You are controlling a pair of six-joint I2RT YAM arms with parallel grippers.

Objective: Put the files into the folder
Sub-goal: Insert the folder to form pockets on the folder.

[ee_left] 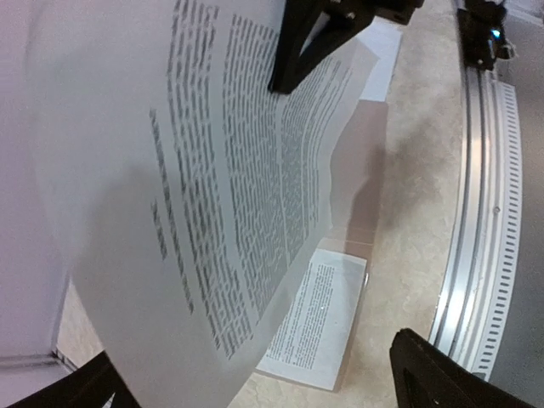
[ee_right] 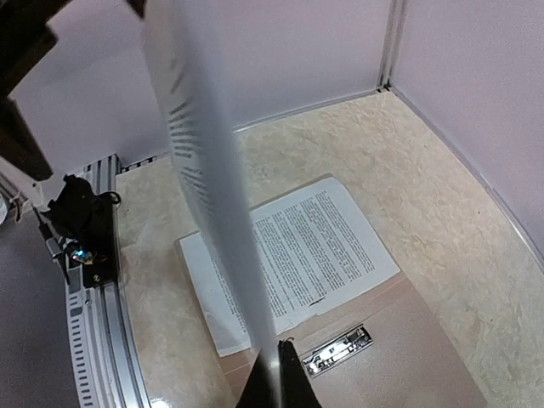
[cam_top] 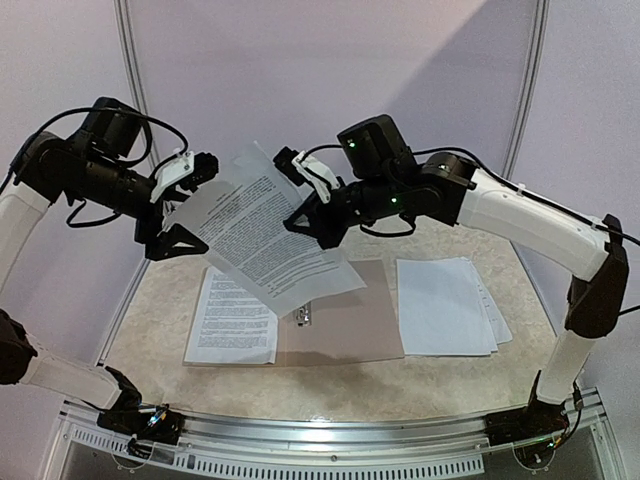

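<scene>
Holding: right pincer (cam_top: 303, 212) clamped on the raised sheet (cam_top: 255, 230), above the folder (cam_top: 350, 320).
Other side: left pincer (cam_top: 180, 205), jaws wide apart at the sheet's left edge.
Folder: open on the desk (cam_top: 400, 385), one printed page (cam_top: 232, 322) lying on its left half.
Right of folder: pile (cam_top: 445, 305) of white sheets.

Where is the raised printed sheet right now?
Top view, centre: the sheet hangs above the folder, pinched by the right pincer, the open left pincer beside it.

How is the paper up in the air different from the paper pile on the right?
The lifted paper hangs tilted, pinched by the right gripper; the pile lies flat on the table. The lifted paper shows print; the pile shows blank white. Both are white sheets.
</scene>
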